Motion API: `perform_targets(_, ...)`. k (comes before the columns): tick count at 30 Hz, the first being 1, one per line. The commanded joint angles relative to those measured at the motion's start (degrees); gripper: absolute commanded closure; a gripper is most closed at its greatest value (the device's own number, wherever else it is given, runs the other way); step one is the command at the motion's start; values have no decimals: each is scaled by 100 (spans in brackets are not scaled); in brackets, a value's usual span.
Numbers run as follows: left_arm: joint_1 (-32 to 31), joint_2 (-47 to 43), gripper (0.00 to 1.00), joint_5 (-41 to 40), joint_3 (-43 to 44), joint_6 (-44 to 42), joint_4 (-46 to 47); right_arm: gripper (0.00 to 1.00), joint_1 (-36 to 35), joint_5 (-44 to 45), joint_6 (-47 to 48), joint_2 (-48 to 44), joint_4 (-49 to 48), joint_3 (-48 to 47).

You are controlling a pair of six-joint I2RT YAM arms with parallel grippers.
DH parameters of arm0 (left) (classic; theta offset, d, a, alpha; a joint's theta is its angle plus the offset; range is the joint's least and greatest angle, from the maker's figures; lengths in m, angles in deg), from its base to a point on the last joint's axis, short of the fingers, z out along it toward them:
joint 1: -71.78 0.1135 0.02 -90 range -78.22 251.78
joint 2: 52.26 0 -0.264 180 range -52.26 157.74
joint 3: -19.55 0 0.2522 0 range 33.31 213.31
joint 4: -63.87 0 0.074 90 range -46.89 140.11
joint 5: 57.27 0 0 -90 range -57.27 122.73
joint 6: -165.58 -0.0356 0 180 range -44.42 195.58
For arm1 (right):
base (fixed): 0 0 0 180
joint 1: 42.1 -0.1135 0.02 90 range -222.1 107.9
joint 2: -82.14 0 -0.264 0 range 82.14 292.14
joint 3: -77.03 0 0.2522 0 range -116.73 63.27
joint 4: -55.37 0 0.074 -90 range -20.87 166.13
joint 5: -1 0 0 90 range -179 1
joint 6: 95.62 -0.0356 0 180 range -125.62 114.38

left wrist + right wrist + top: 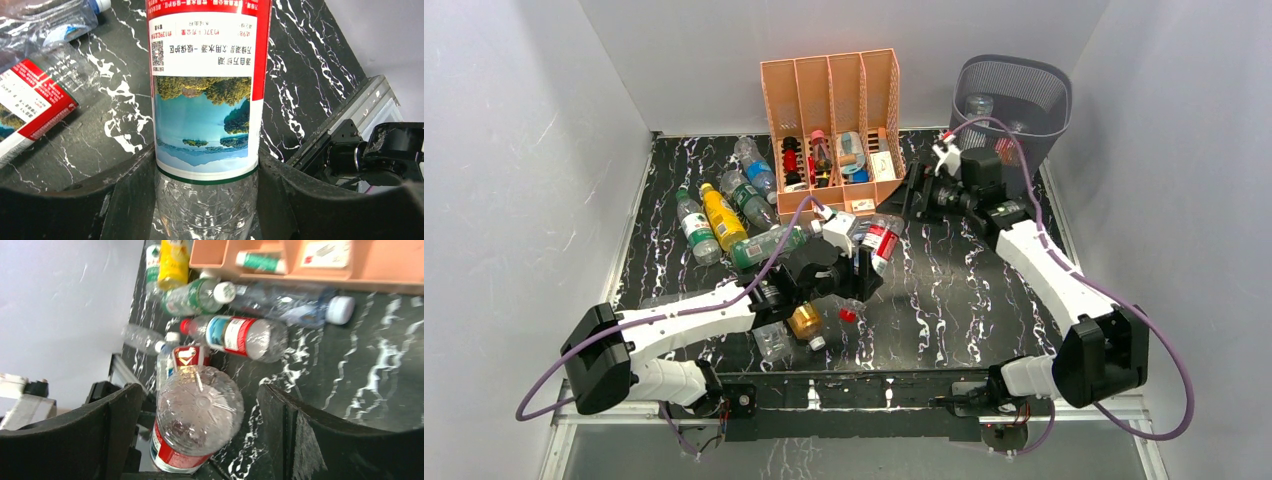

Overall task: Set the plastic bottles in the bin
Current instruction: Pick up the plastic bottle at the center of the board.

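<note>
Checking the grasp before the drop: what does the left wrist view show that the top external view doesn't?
Left wrist only: the left gripper pressed against both sides of the red-labelled bottle, and its label's QR code. Top external only: the bin, peach organizer, right gripper open. Both: that bottle, the black marbled table.

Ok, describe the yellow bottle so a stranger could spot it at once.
Find the peach organizer at the back of the table. Left of it, bottles lie in a cluster on the dark marbled top. The yellow bottle lies among them, the only solid yellow one beside clear and green neighbours.
</note>
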Motion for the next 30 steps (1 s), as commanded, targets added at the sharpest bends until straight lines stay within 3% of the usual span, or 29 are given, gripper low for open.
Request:
perform_targets(1, -14, -52, 41, 10, 18, -291, 442, 2, -367, -277, -359, 51, -686, 127)
perform_targets(11, -13, 68, 41, -107, 116, -410, 563, 2, -501, -252, -271, 31, -631, 271)
perform_targets(15, -13, 97, 38, -200, 121, -391, 540, 14, -501, -305, -235, 20, -605, 292)
perform_targets(21, -13, 99, 28, -304, 163, -375, 411, 36, -501, -359, -197, 31, -600, 278)
perform_targets(30, -16, -165, 4, -384, 287, -356, -3, 43, -501, 77, 74, 38, -256, -37)
